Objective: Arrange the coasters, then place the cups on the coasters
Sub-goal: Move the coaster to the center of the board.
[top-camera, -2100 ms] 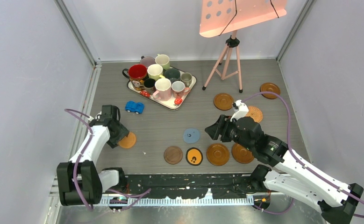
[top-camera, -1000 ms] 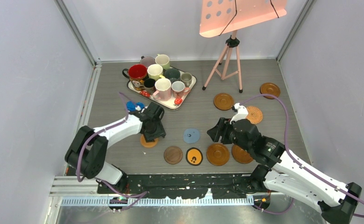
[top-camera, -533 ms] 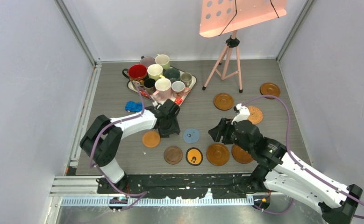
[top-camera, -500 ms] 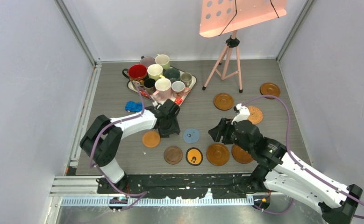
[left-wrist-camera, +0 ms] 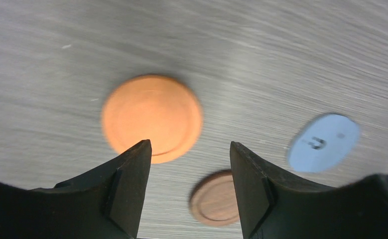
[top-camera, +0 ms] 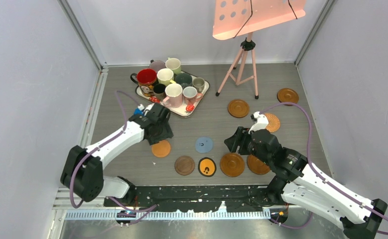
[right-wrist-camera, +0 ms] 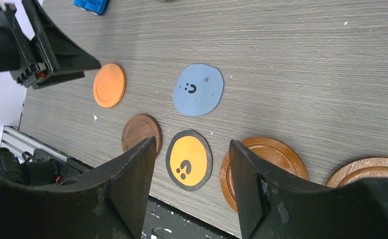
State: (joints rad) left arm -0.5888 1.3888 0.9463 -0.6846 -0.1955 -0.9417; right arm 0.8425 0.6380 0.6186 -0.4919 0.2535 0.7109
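Several coasters lie near the front edge: a plain orange coaster [top-camera: 161,148] [left-wrist-camera: 152,118] [right-wrist-camera: 109,84], a blue one [top-camera: 204,145] [left-wrist-camera: 323,142] [right-wrist-camera: 197,89], a dark wood one [top-camera: 185,165] [left-wrist-camera: 215,198], a black one with an orange centre [top-camera: 207,167] [right-wrist-camera: 189,160] and a glossy brown one [top-camera: 232,164] [right-wrist-camera: 281,159]. Three more brown coasters [top-camera: 238,108] lie at the right rear. The cups [top-camera: 167,82] crowd the tray at the back. My left gripper [top-camera: 160,136] [left-wrist-camera: 189,147] hangs open just above the orange coaster, holding nothing. My right gripper [top-camera: 233,143] [right-wrist-camera: 192,144] hovers open over the front row.
The white strawberry-print tray [top-camera: 202,94] sits at the back left. A blue toy car [right-wrist-camera: 89,5] lies behind my left arm, mostly hidden from above. A pink stand on a tripod [top-camera: 241,64] rises at the back right. Walls close in on both sides.
The left gripper has moved the orange coaster, which now lies still left of the blue one. That gripper swung right, then back left. The right arm has barely moved.
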